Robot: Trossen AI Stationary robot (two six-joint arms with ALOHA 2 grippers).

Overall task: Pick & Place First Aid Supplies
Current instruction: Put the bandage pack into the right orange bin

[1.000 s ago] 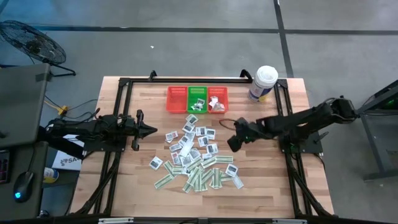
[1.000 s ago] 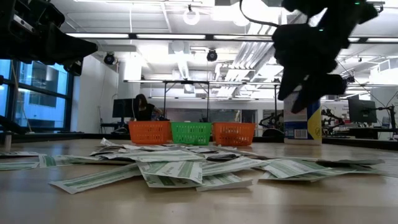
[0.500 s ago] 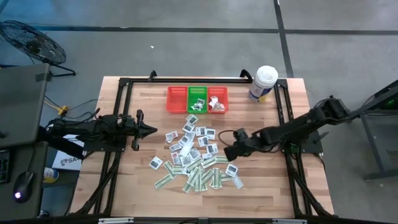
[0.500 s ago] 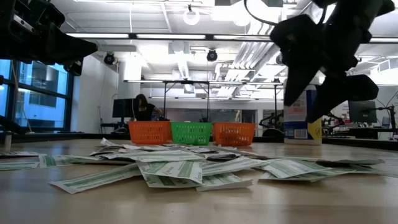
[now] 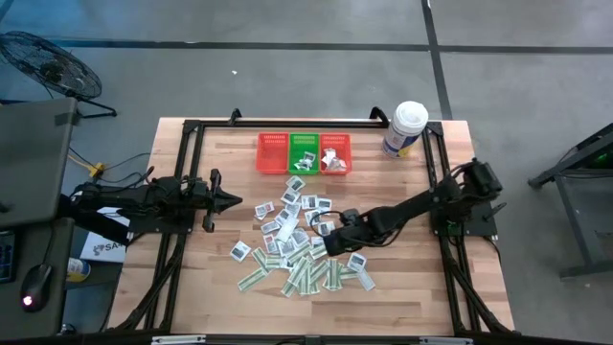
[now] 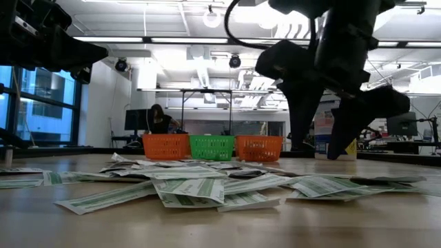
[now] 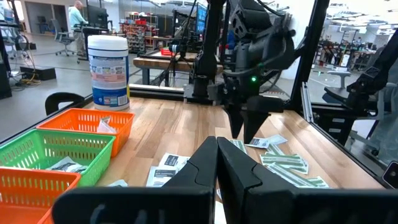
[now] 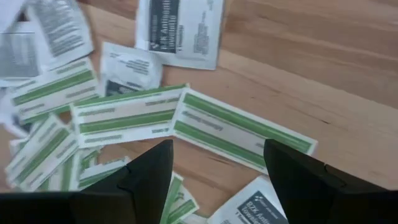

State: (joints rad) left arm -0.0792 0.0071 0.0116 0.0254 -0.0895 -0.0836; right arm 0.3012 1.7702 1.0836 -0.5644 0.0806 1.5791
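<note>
The right gripper [image 5: 330, 241] hangs low over the first aid supplies [image 5: 299, 243], its fingers spread wide and holding nothing. In the right wrist view a green-and-white strip [image 8: 241, 131] lies between and just beyond the fingertips. The right arm reaches long and low across the table [image 5: 402, 287]. Farther away, past the packets, the left gripper [image 5: 235, 200] waits, closed, above bare wood.

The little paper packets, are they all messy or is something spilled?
Yes, the packets lie scattered in a loose, overlapping heap across the middle of the table, at all angles, instead of sorted. Only a few sit in the green basket and the red basket beside it.
</note>
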